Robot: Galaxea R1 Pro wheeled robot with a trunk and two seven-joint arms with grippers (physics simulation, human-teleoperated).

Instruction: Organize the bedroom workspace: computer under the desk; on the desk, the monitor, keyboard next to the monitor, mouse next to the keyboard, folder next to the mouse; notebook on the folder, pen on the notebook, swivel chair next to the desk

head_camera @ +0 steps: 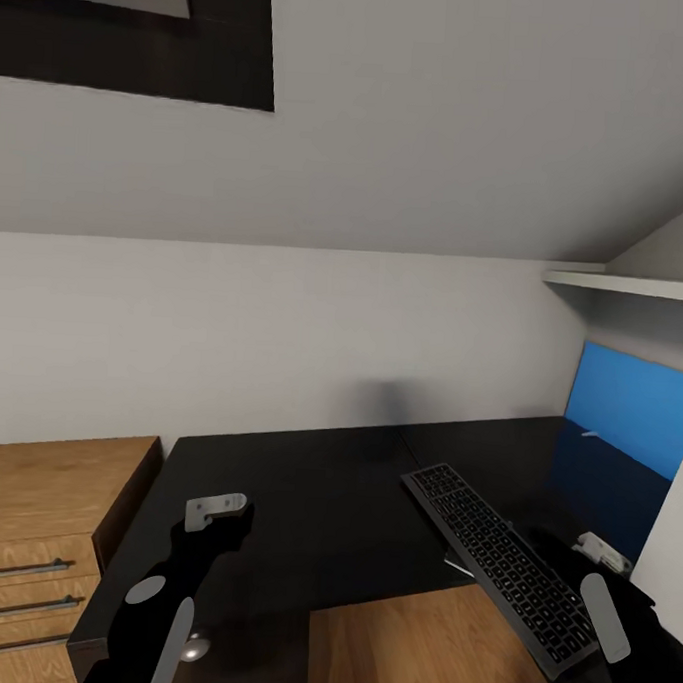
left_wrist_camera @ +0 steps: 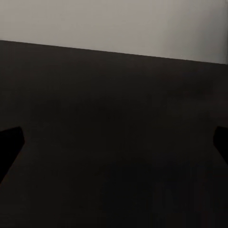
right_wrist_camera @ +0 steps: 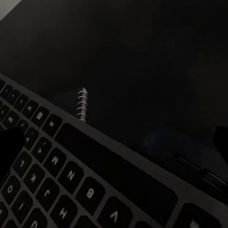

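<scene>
Black and glossy, the desk (head_camera: 313, 500) fills the lower half of the head view, and the keyboard (head_camera: 500, 565) lies on its right-hand part, with its long axis running diagonally from the middle of the desk back toward the robot's right side. The right gripper (head_camera: 609, 596) is at the keyboard's near, right end, and the right wrist view looks straight down onto the keys (right_wrist_camera: 52, 180) with a dark fingertip (right_wrist_camera: 9, 147) at the keyboard's edge, but the right gripper is open and not gripping the keyboard. A small white spiral binding (right_wrist_camera: 82, 104) shows just past the keyboard's far edge in that view, likely the notebook lying dark on the dark desk, though its outline is too faint to trace. The left gripper (head_camera: 215, 512) hovers over the left part of the desk, well apart from the keyboard, its fingers (left_wrist_camera: 10, 142) spread wide with nothing between them. The right arm is therefore plainly the nearer one, and the keyboard lies ahead and to the left of its claw. Judging from this, setting the keyboard straight calls for swinging the long axis parallel to the back wall (head_camera: 282, 328).
</scene>
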